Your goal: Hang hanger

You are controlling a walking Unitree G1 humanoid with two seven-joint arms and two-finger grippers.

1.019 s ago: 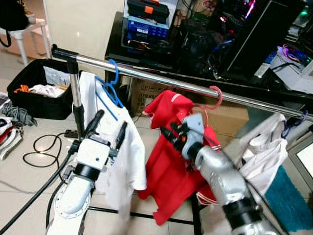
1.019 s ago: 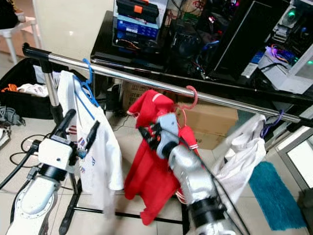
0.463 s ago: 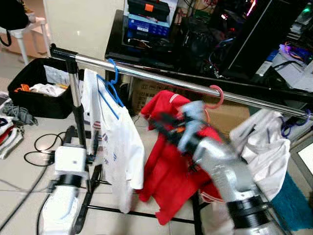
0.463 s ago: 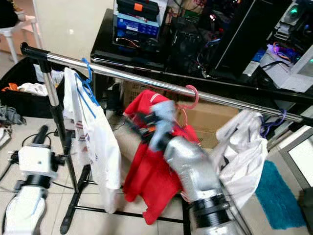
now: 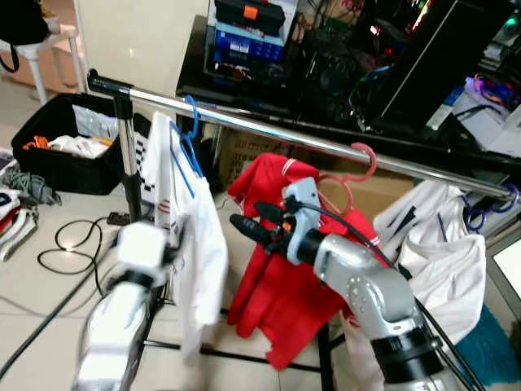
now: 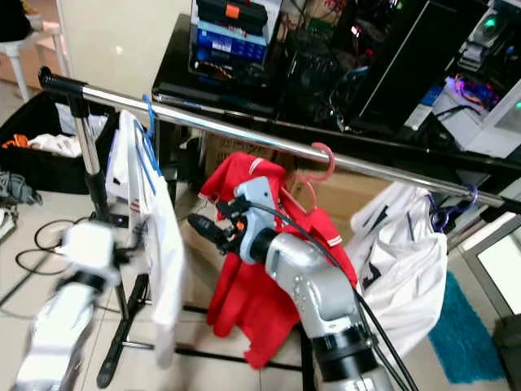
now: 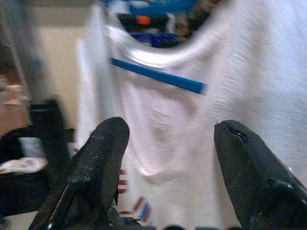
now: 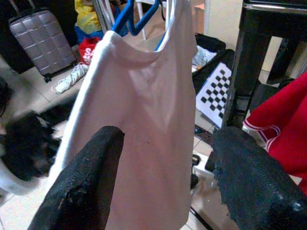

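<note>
Your task item, the pink hanger (image 5: 356,167), is hooked over the steel rail (image 5: 269,134) and carries the red shirt (image 5: 285,244); on present evidence the hanging looks complete. A blue hanger (image 5: 187,138) with a white shirt (image 5: 191,236) hangs further to your left on the same rail, and a second white garment (image 5: 440,244) sits toward the right end. Your right hand (image 5: 248,228) is empty with its fingers (image 8: 249,187) spread apart, poised between the red shirt and the white shirt, facing the latter. Your left hand (image 7: 168,182) is likewise spread and empty, close in front of the white shirt. Risk one: either hand, if swung carelessly, can catch loose cloth and drag a hanger along or off the rail. Risk two: the red shirt hangs unevenly, bunched low on one side, so a knock from your right forearm (image 5: 366,285) may tip the pink hanger. Risk three: a cable (image 5: 65,244) lies on the floor (image 5: 49,318) near the rack's upright post (image 5: 129,163); a foot catching it could jolt the rack.
</note>
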